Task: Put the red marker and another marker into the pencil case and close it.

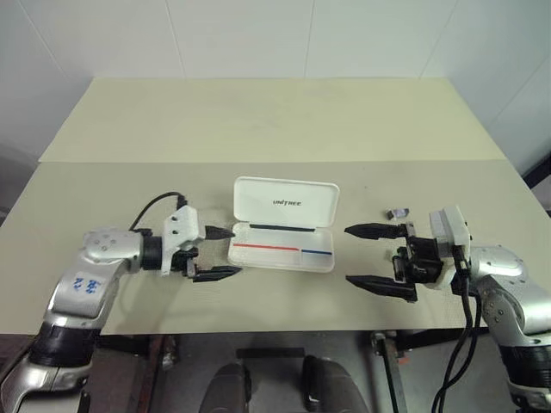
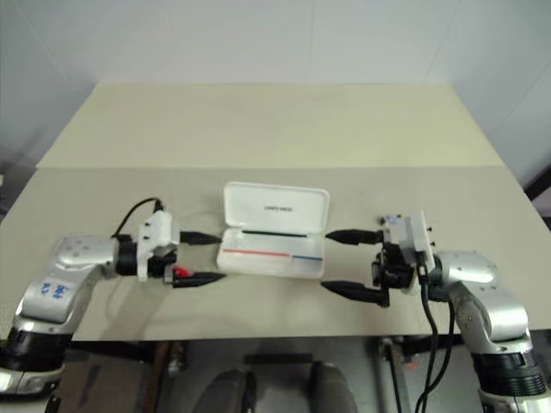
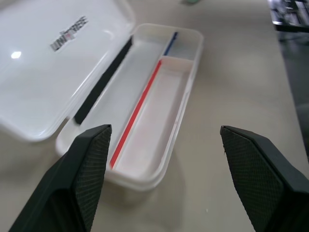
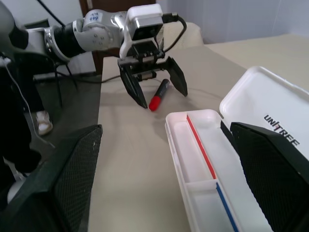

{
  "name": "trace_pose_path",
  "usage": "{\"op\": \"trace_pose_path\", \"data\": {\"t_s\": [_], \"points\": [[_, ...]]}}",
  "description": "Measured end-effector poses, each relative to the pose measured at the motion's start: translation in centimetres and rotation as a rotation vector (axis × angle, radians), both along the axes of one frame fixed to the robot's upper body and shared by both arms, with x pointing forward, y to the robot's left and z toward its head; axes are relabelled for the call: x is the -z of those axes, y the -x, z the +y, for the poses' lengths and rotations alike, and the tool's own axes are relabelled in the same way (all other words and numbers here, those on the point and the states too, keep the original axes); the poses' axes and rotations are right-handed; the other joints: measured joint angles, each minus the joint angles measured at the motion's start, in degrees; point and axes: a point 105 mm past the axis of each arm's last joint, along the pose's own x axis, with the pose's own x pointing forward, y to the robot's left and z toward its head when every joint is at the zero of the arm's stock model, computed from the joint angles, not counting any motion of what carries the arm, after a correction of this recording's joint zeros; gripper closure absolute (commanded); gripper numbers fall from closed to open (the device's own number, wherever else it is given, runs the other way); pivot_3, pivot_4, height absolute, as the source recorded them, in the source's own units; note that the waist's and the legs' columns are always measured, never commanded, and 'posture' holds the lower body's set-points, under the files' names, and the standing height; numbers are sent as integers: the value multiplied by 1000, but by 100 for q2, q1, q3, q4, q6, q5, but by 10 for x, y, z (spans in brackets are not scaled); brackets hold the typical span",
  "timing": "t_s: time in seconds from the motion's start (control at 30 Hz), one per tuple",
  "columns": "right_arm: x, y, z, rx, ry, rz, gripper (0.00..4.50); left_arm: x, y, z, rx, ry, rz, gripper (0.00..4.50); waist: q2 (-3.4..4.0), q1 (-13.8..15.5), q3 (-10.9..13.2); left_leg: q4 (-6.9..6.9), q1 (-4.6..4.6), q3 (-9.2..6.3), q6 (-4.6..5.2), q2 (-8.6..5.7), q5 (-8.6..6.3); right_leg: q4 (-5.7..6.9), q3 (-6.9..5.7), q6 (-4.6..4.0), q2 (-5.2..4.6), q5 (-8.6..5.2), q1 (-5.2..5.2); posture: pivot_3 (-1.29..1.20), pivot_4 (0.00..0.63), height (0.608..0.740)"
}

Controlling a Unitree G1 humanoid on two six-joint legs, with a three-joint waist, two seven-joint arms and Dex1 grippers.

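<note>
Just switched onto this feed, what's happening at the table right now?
The pencil case lies open mid-table with nothing in its tray. The left hand is open and hovers over the red marker, which lies on the table by the case's left end. The right hand waits open at the other end, holding nothing.

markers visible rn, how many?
1: the red marker lies on the table under the left gripper, beside the open pencil case. The other may be hidden.
</note>
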Motion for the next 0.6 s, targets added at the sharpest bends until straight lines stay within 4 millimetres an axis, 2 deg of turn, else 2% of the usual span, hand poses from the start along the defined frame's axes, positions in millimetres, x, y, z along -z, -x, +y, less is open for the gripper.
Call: {"op": "trace_pose_path", "data": {"t_s": [0.2,0.4,0.6], "points": [[-1,-13,-6,1,41,-51,0,-3,5,16,-234,76,-71,733,0,15,0,-2,4,-5,-2,3,1,3,2,-1,-8,0,1,0,150,740],[1,-16,-5,-33,64,-52,0,-3,2,34,-571,204,-109,733,0,28,0,-1,8,-15,-2,2,1,9,5,1,-9,1,2,0,150,740],[5,-18,-5,-47,75,-35,0,-1,3,56,-830,298,-120,733,0,27,0,-2,11,-15,-4,1,1,8,11,1,-11,1,2,0,150,740]]}}
